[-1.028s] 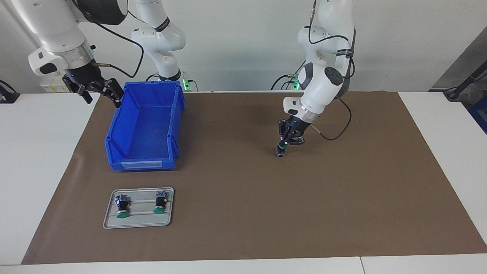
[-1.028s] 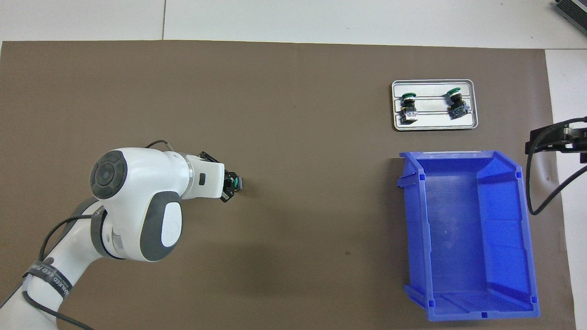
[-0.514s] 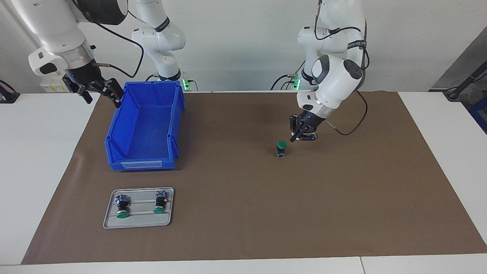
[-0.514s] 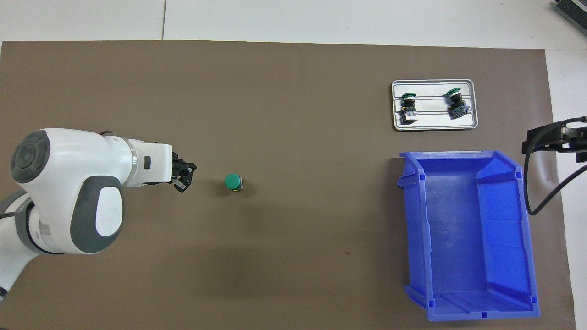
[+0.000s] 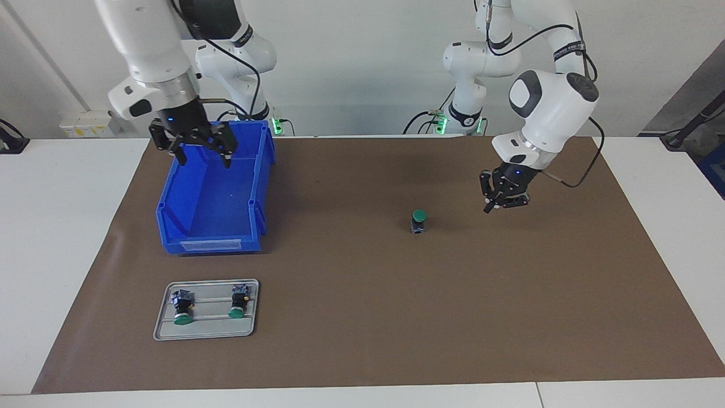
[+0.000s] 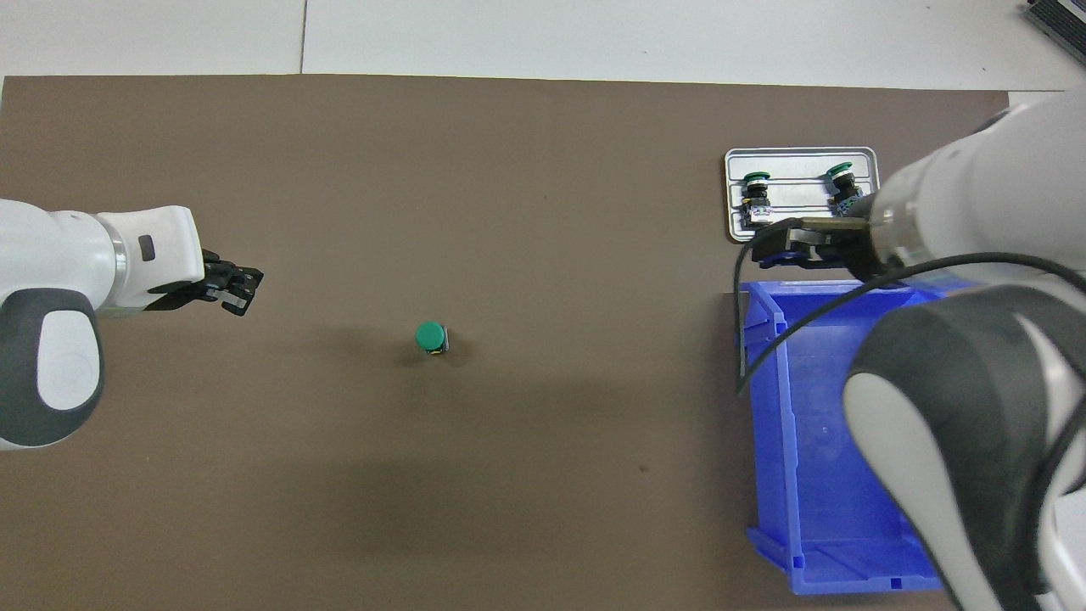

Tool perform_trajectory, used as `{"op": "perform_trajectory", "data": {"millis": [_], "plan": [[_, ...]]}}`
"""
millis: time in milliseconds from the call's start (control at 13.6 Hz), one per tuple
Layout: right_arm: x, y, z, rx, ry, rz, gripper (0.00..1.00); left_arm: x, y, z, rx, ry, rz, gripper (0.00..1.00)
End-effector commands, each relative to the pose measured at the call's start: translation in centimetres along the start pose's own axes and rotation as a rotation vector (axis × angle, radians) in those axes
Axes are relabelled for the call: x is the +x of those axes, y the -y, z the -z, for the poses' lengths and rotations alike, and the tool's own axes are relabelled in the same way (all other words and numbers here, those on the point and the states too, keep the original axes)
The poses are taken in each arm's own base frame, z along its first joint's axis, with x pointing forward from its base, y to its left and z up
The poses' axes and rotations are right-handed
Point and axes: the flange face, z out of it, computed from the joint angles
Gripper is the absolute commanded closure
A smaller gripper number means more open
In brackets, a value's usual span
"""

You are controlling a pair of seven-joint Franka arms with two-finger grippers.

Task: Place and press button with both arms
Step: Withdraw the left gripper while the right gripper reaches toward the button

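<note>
One button (image 5: 418, 220), green cap up, upright on the brown mat (image 5: 362, 317), well apart from the left tool (image 5: 491, 205), which hangs shut and empty over the mat; right tool (image 5: 204, 157), wide open, empty, over the blue bin (image 5: 210, 238).

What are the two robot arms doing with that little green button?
One green button stands upright by itself on the brown mat, with nothing holding it. The left gripper hangs shut over the mat beside it. The right gripper is open above the blue bin. Two more buttons lie on a small grey tray.
</note>
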Motion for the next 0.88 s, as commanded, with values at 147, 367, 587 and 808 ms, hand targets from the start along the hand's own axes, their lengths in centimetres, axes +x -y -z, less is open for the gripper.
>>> {"op": "perform_trajectory", "data": {"millis": [147,367,587,808], "plan": [[-3.1,15.9,-6.8,0.036,-0.038,-0.04,0.0,0.3,1.3,4.6,0.051,0.043,0.181,0.0],[-4.7,23.0,-11.9,0.087,-0.077,-0.074,0.0,1.5,1.4,8.6,0.101,0.1,0.171,0.0],[-5.0,29.0,-15.8,0.119,-0.096,-0.107,0.0,3.0,0.9,11.1,0.098,0.122,0.256,0.0],[-7.3,33.6,-20.8,0.106,-0.159,-0.062,0.0,3.6,0.8,13.7,0.116,0.15,0.269,0.0]]}}
